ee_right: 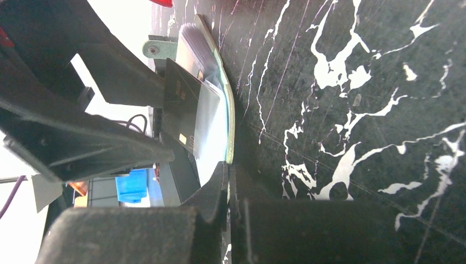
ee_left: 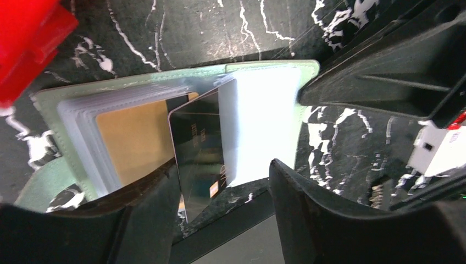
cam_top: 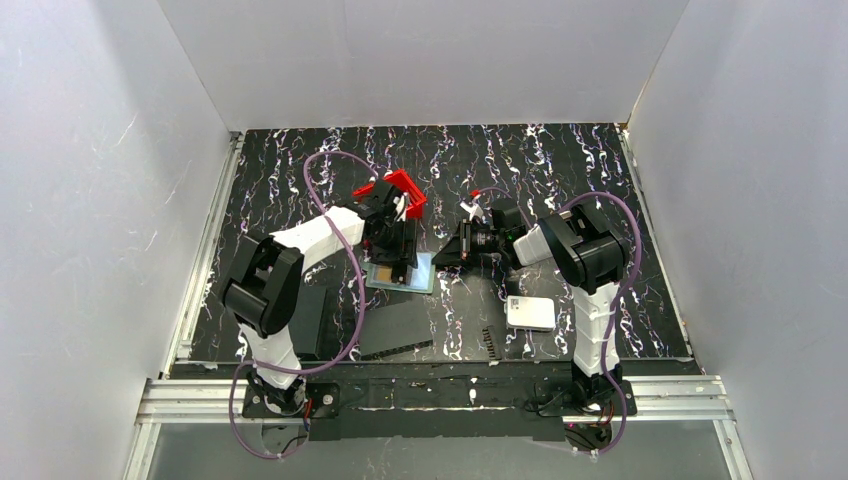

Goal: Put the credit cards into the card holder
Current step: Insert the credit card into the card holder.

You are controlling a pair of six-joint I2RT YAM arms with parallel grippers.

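Note:
The grey-green card holder point(ee_left: 49, 104) lies open on the table, its translucent pockets fanned out. A tan credit card point(ee_left: 132, 143) sits in one pocket. A dark glossy credit card point(ee_left: 198, 143) stands partly pushed into a pocket, leaning against my left finger. My left gripper point(ee_left: 225, 192) hangs over the holder point(cam_top: 420, 272), open, with a wide gap between the card and the other finger. My right gripper point(ee_right: 228, 181) is shut on the holder's green edge point(ee_right: 231, 126), pinning it from the right. The dark card point(ee_right: 184, 104) also shows in the right wrist view.
A red bin point(cam_top: 400, 190) stands just behind the holder, close to my left gripper point(cam_top: 398, 262). A white rounded box point(cam_top: 530, 312) lies near the right arm's base. Two flat black rectangles point(cam_top: 395, 330) lie at the front left. White walls enclose the table.

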